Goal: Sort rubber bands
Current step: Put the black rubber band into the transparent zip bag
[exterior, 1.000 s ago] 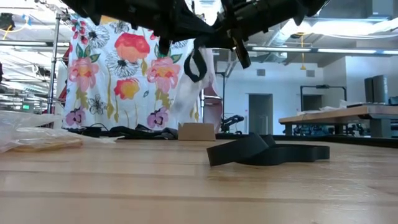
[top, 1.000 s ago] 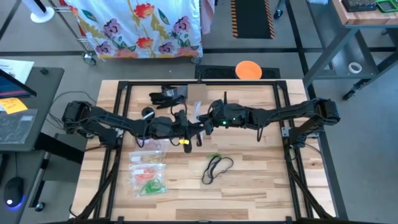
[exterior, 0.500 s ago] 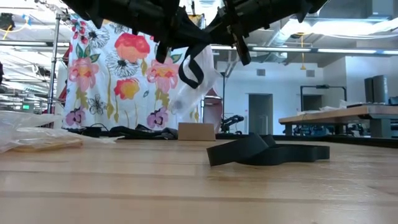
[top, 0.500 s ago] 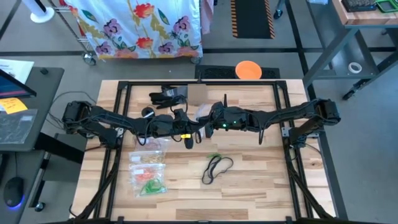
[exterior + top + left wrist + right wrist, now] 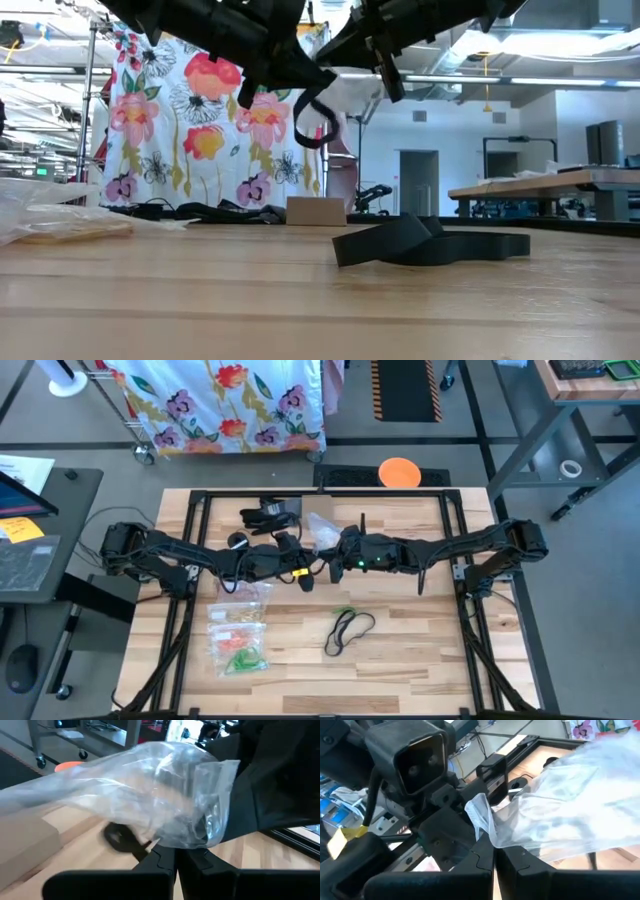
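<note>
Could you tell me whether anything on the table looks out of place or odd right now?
Nothing looks spilled or damaged. The left gripper pinches a black band and the right gripper one clear bag in mid-air; black bands lie loose on the table.

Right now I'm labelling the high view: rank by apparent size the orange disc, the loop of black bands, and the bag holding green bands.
1. Bag holding green bands
2. Loop of black bands
3. Orange disc, though it looks near the loop's size

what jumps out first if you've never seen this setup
Both arms meet above the table's middle, the left gripper shut on a black band and the right gripper on one clear plastic bag held up between them. Nearer the front lie a loop of black bands and, to its left, bags of coloured rubber bands.
</note>
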Robot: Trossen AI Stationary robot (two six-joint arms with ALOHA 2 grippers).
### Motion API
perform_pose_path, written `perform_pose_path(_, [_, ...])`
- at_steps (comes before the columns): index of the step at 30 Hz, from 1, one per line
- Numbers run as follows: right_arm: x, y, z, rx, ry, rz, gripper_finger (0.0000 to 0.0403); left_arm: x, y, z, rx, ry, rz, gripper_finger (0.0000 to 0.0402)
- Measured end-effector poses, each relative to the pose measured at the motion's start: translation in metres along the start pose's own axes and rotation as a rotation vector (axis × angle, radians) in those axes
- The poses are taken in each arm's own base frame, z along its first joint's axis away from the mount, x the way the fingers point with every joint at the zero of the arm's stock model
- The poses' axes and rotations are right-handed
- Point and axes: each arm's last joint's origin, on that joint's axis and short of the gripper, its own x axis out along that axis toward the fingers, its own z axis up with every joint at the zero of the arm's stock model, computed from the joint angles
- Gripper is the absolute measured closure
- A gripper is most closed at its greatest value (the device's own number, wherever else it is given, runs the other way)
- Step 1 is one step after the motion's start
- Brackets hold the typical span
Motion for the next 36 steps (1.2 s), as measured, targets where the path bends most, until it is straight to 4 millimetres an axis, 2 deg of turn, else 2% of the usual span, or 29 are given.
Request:
perform_pose_path(5, [0.0,0.0,-0.001,0.008,-0.025,-0.032,0.0402,-0.001,-0.001,0.0,-0.005,-0.003,-0.009,0.0401])
perform_pose_path(17, [0.002,-0.015,0.012,-0.002,-0.062,-0.095,0.0402,-0.018,-0.038,-0.011,0.026,0.057,-0.228,0.0401])
perform_pose_path(22, [0.001,-0.011,0.009,-0.004,-0.063,-0.081,0.0402,-0.014,-0.031,-0.007,0.018,0.038,-0.189,0.0401])
perform_pose_path(26, [0.001,-0.01,0.009,-0.004,-0.063,-0.076,0.0402,-0.011,-0.028,-0.006,-0.032,0.092,-0.295,0.0401])
perform_pose_path(31, [0.002,-0.013,0.011,0.0,-0.07,-0.084,0.0402,-0.014,-0.034,-0.006,-0.043,0.122,-0.41,0.0401])
perform_pose_path(36, [0.002,-0.011,0.01,0.0,-0.068,-0.079,0.0402,-0.013,-0.033,-0.005,-0.039,0.118,-0.404,0.0401])
